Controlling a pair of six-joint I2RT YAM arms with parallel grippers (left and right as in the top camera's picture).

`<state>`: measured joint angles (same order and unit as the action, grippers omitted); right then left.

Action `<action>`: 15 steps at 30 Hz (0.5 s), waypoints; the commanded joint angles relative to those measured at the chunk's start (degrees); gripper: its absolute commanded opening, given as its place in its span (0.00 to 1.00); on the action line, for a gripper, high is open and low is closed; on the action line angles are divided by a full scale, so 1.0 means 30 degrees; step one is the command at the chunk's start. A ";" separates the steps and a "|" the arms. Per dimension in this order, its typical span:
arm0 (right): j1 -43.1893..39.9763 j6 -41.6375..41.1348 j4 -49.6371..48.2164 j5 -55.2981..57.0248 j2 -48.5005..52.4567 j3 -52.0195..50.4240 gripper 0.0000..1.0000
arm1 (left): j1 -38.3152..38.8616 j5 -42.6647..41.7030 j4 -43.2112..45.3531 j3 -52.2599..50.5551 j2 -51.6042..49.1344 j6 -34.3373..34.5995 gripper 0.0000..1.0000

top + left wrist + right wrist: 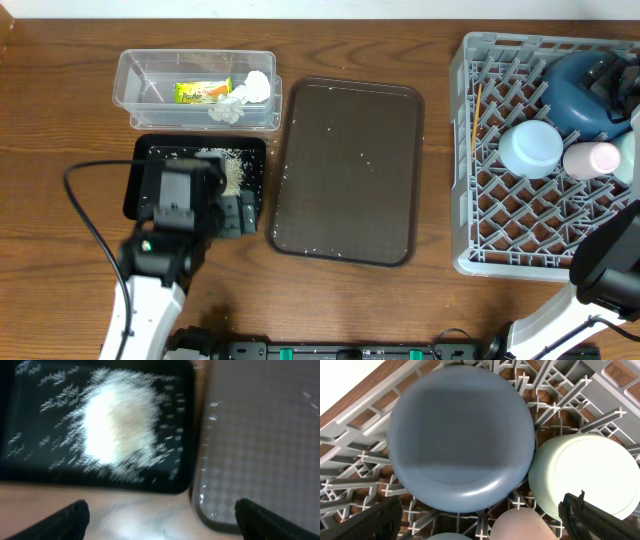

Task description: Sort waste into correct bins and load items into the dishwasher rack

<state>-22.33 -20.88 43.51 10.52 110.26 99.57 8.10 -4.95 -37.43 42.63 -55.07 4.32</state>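
Note:
The grey dishwasher rack (520, 265) stands at the right and holds the dark blue plate (570, 90), a pale blue bowl (530, 147), the pink-and-white cup (590, 158) and the orange stick (476, 115). My right gripper (612, 72) hovers open over the plate (460, 435); its fingers (480, 520) hold nothing, with a bowl (585, 475) and the cup (520, 527) below. The clear tub (130, 90) holds the wrapper (200, 92) and tissue (250, 92). The black tray (150, 150) holds the rice heap (232, 170). My left gripper (238, 213) is open and empty at that tray's front right corner, facing the rice (117, 420).
The brown serving tray (350, 170) lies between the bins and the rack, with a few stray grains on it; its corner shows in the left wrist view (265, 435). A black cable (80, 200) loops on the table left of my left arm.

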 commanded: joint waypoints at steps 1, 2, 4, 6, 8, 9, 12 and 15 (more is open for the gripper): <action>0.0015 -0.0313 0.0007 0.0204 0.0226 -0.0036 0.99 | -0.0036 -0.1661 0.2033 -0.2747 0.2426 -0.3359 0.95; 0.0007 -0.0313 0.0000 0.0197 0.0226 -0.0036 0.99 | -0.0102 -0.1647 0.2834 -0.3716 0.3417 -0.3359 0.95; 0.0000 -0.0313 0.0000 0.0204 0.0226 -0.0036 0.99 | -0.0284 -0.1654 0.3883 -0.5333 0.5355 -0.3351 0.95; 0.0000 -0.0313 0.0000 0.0197 0.0226 -0.0036 0.99 | -0.0321 -0.1639 0.4277 -0.6601 0.7023 -0.3359 0.95; 0.0000 -0.0313 0.0000 0.0197 0.0226 -0.0036 0.99 | -0.0321 -0.1632 0.4408 -0.7439 0.8182 -0.3366 0.95; 0.0000 -0.0313 0.0000 0.0204 0.0226 -0.0036 0.99 | -0.0321 -0.1625 0.4554 -0.7715 0.8546 -0.3366 0.95; 0.0066 -0.0313 0.0000 0.0197 0.0226 -0.0036 0.99 | -0.0321 -0.1494 0.5931 -0.8553 0.9581 -0.3359 0.95; 0.0073 -0.0313 0.0007 0.0204 0.0226 -0.0036 0.99 | -0.0466 -0.1501 0.7621 -0.9311 1.0972 -0.3359 0.95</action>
<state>-22.33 -20.88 43.48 10.52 110.26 99.57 7.42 -9.06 -17.15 15.94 -25.56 -4.80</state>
